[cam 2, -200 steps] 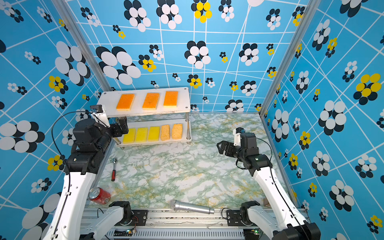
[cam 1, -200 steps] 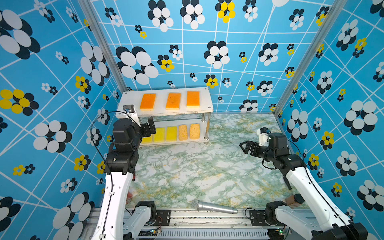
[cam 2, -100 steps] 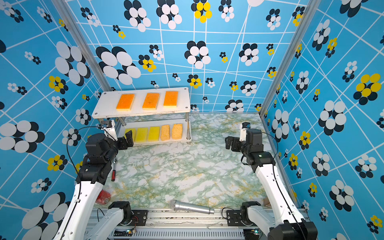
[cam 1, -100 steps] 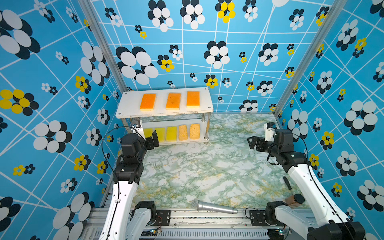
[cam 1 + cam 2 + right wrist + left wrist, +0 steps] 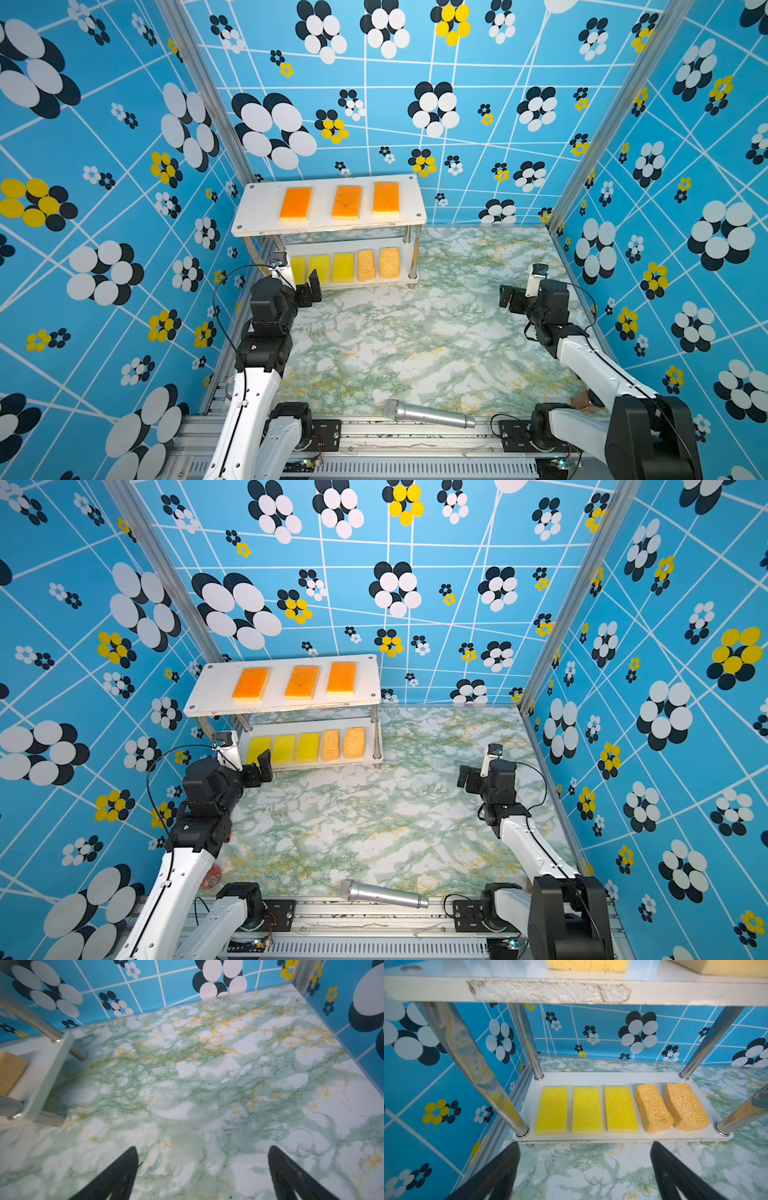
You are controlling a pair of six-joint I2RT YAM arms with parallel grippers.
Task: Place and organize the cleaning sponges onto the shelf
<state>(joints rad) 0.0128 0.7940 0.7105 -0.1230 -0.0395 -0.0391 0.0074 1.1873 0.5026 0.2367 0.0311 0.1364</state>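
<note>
The shelf [image 5: 257,208] stands at the back left in both top views. Three orange cleaning sponges [image 5: 347,202] lie in a row on its top board. On the lower board [image 5: 629,1078] three yellow sponges [image 5: 587,1110] and two tan porous ones [image 5: 684,1106] lie side by side. My left gripper [image 5: 311,286] [image 5: 584,1145] hangs open and empty just in front of the lower board's left end. Over bare marble near the right wall, my right gripper [image 5: 509,297] [image 5: 203,1147] is open with nothing in it.
A silver microphone [image 5: 428,414] lies at the table's front edge. A red can [image 5: 212,877] shows partly behind the left arm. Blue patterned walls close in the left, back and right sides. The shelf's chrome legs [image 5: 467,1064] stand close to my left gripper.
The left arm has drawn back and sunk, bringing its gripper from beside the shelf's upper left down to the lower board's front. The right gripper has pulled back toward the right wall.
</note>
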